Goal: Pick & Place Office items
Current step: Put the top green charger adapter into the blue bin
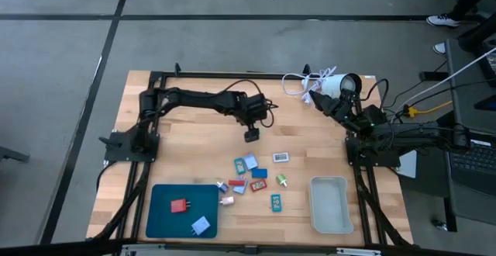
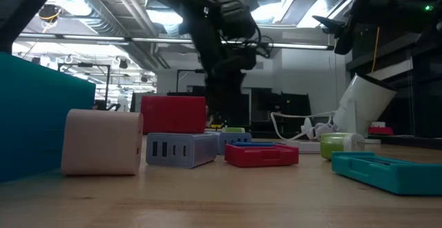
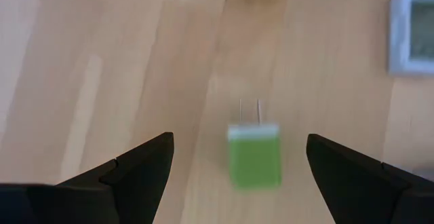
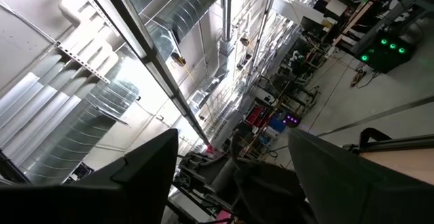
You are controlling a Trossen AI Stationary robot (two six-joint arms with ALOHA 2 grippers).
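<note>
The office items lie in a loose cluster on the wooden table: small red, blue, teal, white and green pieces. A red piece and a pale blue piece lie on the blue tray. My left gripper hangs open above the table, on the far side of the cluster. In its wrist view a green plug-in piece lies flat on the table below, between the fingers. My right gripper is open beside the white lamp, pointing sideways across the table and slightly upward.
A pale bin stands near the table's near right corner. The lamp's white cord is coiled at the far edge. In the low view a pink cube, a red block on a grey charger and a teal piece stand close.
</note>
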